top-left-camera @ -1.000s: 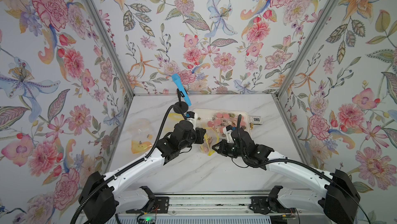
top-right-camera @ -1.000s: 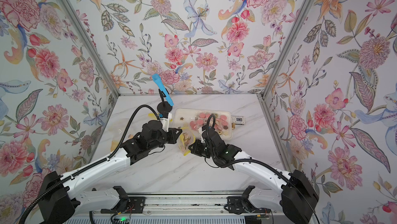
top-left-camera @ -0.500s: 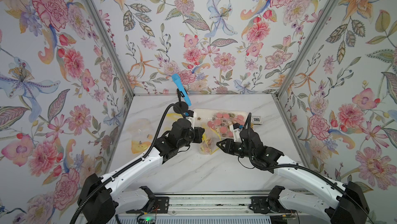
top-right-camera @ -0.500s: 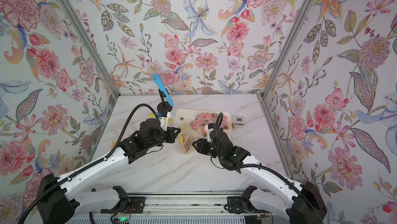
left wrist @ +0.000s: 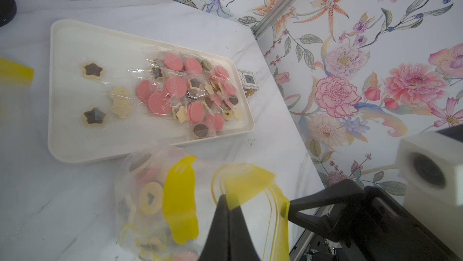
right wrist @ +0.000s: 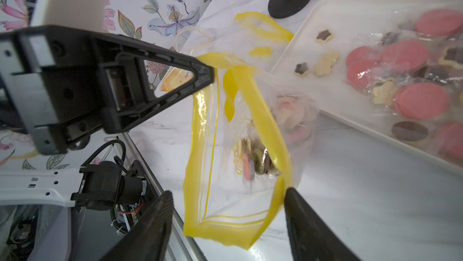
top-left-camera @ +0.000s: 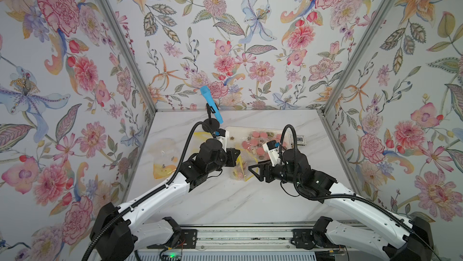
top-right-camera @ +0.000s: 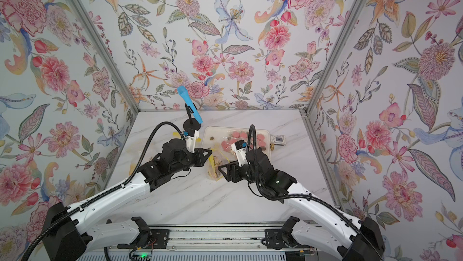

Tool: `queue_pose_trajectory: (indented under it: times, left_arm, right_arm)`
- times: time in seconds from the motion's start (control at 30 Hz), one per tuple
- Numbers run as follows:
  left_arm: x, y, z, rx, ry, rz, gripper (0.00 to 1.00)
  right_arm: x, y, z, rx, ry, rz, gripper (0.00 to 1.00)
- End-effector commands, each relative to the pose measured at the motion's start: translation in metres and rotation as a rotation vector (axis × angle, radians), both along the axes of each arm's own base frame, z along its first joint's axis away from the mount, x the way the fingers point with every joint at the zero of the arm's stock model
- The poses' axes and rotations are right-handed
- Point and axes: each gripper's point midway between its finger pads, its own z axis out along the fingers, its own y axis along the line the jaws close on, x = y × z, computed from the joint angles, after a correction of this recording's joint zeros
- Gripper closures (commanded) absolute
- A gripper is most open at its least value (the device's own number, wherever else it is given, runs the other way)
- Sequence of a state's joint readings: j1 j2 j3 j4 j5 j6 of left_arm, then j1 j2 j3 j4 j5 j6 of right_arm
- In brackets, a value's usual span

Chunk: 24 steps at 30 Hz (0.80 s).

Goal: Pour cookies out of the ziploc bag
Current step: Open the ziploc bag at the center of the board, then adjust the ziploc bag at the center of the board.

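Mid-worktop, ziploc bag [right wrist: 240, 212]: some cookies [right wrist: 258, 164] inside.
Left end effector [left wrist: 226, 200]: clamped on the yellow rim.
Right end effector [right wrist: 226, 194]: jaws wide, straddling the mouth.
Tray [left wrist: 75, 46], toward far edge: cookies heaped.

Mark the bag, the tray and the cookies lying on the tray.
bag [left wrist: 179, 197], left wrist view, on the yellow patch on its side.
tray [left wrist: 75, 134], left wrist view, on bare floor near a corner.
cookies [left wrist: 176, 86], left wrist view, on a pink round in the pile.
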State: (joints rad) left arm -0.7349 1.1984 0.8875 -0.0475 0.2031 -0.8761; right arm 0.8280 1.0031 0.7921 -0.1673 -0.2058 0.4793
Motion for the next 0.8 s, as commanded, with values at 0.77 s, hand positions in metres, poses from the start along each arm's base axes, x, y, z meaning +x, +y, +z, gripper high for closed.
queue_pose_trajectory:
  times: [0.77]
  left_arm:
    - [0.009,-0.005,0.003,-0.111,0.050,-0.056,0.96]
  right_arm:
    - [-0.027,0.048,-0.024,-0.465,-0.436,0.295,0.29]
